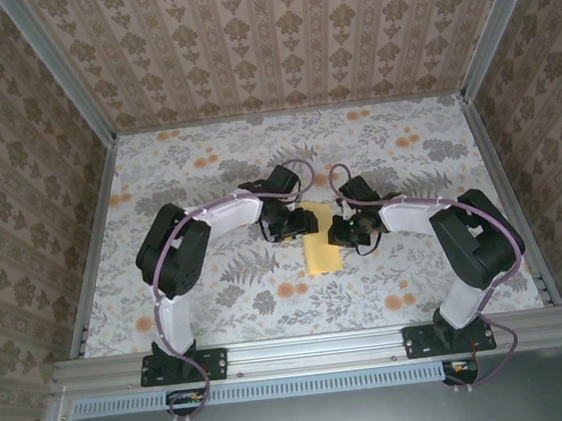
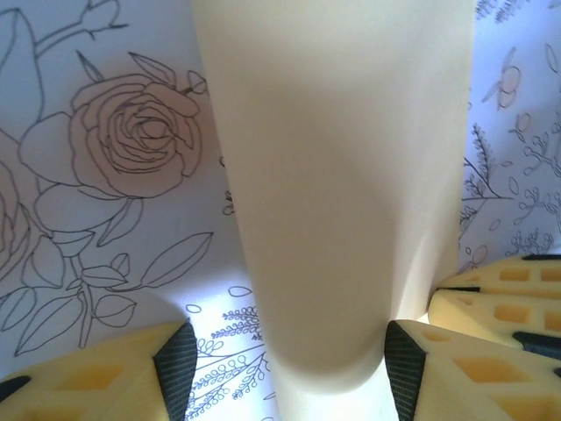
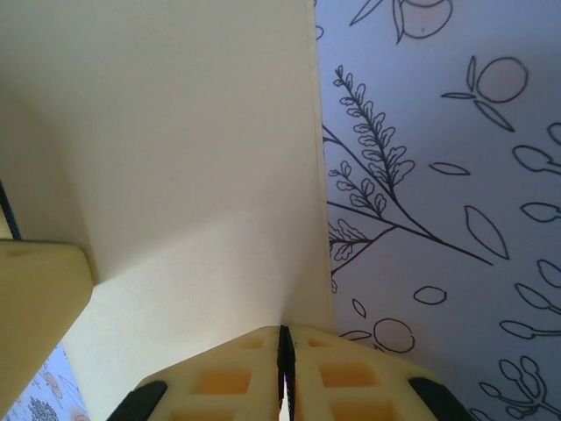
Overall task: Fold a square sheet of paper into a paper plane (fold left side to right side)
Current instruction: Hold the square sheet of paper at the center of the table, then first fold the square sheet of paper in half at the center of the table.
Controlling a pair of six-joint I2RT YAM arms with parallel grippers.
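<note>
The square sheet of paper (image 1: 320, 250) lies mid-table, yellow and bent over into a narrow upright strip. In the left wrist view it is a soft rounded loop of paper (image 2: 333, 175), not pressed flat. My left gripper (image 1: 300, 225) is at the strip's upper left and open (image 2: 289, 368). The loop sits between its pads; the right pad (image 2: 405, 368) is against the paper and the left one stands off. My right gripper (image 1: 344, 232) is at the strip's right side, shut (image 3: 282, 338) on the paper's edge (image 3: 302, 263).
The table is covered by a floral cloth (image 1: 207, 178) with orange blotches, walled on three sides by patterned panels. A metal rail (image 1: 316, 348) runs along the near edge by the arm bases. My right gripper's fingers (image 2: 504, 298) sit close beside the left one.
</note>
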